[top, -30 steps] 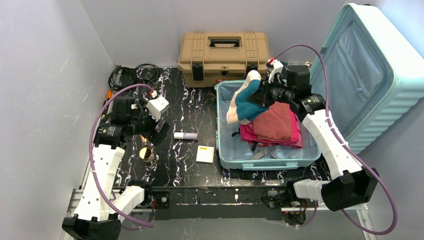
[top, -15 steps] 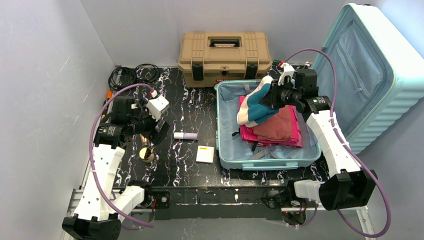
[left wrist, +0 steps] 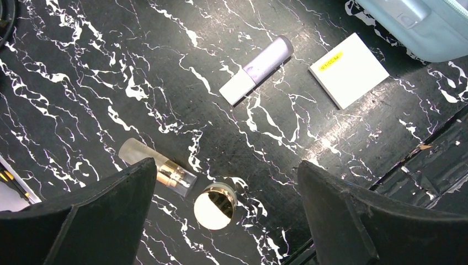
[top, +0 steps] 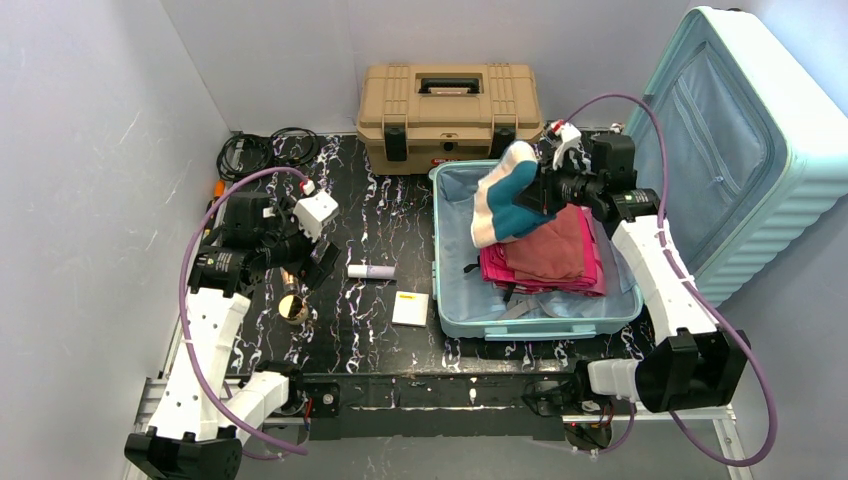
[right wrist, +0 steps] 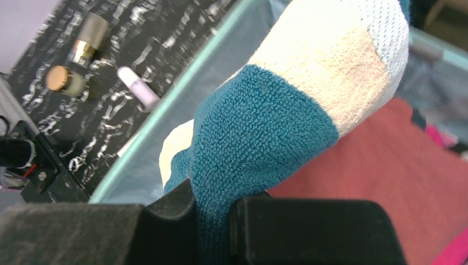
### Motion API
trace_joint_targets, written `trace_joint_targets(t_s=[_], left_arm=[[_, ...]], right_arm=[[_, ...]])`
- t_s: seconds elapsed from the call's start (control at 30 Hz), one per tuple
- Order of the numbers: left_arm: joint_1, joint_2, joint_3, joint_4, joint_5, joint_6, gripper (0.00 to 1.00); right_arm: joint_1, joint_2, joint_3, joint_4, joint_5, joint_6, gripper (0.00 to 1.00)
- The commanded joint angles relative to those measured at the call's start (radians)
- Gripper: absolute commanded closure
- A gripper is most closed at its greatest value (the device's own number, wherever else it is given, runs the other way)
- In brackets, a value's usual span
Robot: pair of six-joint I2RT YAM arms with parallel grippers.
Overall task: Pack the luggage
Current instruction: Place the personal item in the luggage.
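While the luggage (top: 530, 327) lies open on the right half of the table (top: 380, 210), with folded red and pink clothes (top: 550, 255) already inside, the teal-and-cream towel (top: 505, 200) has drifted slightly toward the far right corner and stays airborne above them. The right gripper (top: 547, 192) pinches its teal end, so release looks next. The left gripper (left wrist: 229, 221) hangs spread wide over a frosted bottle (left wrist: 157, 168).

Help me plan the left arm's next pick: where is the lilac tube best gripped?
Take the lilac tube mid-barrel, straight down from above, the open left gripper turned to close across its narrow width. It lies flat and slim on the table, with bare surface along both long sides.
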Motion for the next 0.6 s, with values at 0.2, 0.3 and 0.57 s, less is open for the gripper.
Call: trace_joint_targets(t_s=[0.2, 0.3, 0.57], left_arm=[[0.001, 0.008, -0.013, 0.000, 0.018, 0.007, 0.02], [0.002, 0.008, -0.014, 0.003, 0.023, 0.002, 0.02], [0.001, 0.002, -0.025, 0.010, 0.022, -0.005, 0.02]], right_arm=[[-0.189, 0.024, -0.098, -0.185, 0.250, 0.029, 0.84], [-0.203, 0.035, -0.080, -0.204, 0.318, 0.029, 0.78], [-0.208, 0.112, -0.021, -0.211, 0.357, 0.021, 0.41]])
